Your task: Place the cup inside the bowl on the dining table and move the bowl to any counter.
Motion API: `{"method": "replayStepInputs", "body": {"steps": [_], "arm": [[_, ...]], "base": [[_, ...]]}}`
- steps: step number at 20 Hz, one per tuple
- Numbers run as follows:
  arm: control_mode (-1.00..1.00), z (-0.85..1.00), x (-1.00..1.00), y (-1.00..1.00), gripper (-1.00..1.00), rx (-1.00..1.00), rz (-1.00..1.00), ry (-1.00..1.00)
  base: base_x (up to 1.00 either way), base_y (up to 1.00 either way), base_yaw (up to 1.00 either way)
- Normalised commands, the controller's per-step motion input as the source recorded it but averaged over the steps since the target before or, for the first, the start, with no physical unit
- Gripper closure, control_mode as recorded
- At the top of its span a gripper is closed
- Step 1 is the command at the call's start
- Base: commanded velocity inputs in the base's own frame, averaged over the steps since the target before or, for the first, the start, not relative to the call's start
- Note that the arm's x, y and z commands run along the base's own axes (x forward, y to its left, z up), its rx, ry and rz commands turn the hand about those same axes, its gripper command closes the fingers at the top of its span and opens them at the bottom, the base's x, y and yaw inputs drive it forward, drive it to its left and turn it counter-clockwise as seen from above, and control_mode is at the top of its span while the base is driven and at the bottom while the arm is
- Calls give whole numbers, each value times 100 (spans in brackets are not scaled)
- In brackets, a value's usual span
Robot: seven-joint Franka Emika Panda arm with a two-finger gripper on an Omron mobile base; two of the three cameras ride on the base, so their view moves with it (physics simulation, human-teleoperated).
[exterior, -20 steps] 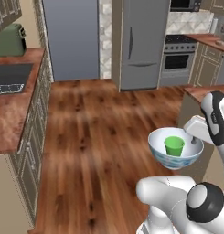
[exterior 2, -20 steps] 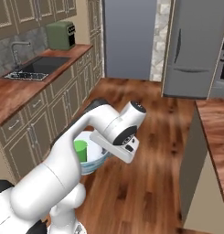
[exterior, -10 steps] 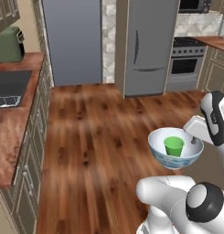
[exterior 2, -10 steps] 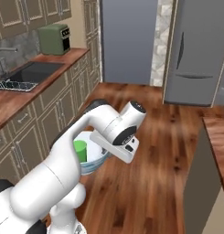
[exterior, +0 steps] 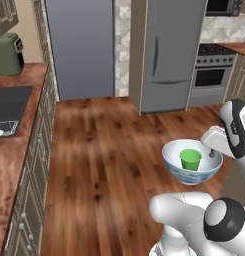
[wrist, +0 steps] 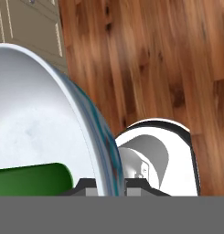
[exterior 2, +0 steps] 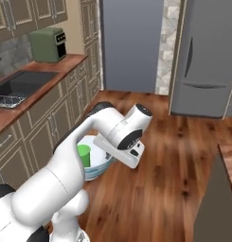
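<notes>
Since a second ago your base has turned and driven on: the sink-side counter (exterior: 14, 155) has slid closer on the left and the fridge looms larger, while bowl (exterior: 192, 161) and cup (exterior: 190, 159) sit unchanged against the arm. Your end effector (wrist: 105, 183) is pinched narrow on the bowl's rim, one finger inside and one outside, so the bowl hangs level over the floor just beside it. The cup stands upright inside, right by the fingers, riding along. Judging by this, only the drive to a counter and the set-down there remain.
</notes>
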Motion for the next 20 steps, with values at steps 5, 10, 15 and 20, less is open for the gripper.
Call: {"method": "replayStepInputs", "body": {"steps": [5,10,15,20], "arm": [[100,0,0,0,100,0,0,0],[100,0,0,0,100,0,0,0],[100,0,0,0,100,0,0,0],[100,0,0,0,100,0,0,0]], "base": [[61,28,6],[33,18,18],[12,15,25],[0,27,29]]}}
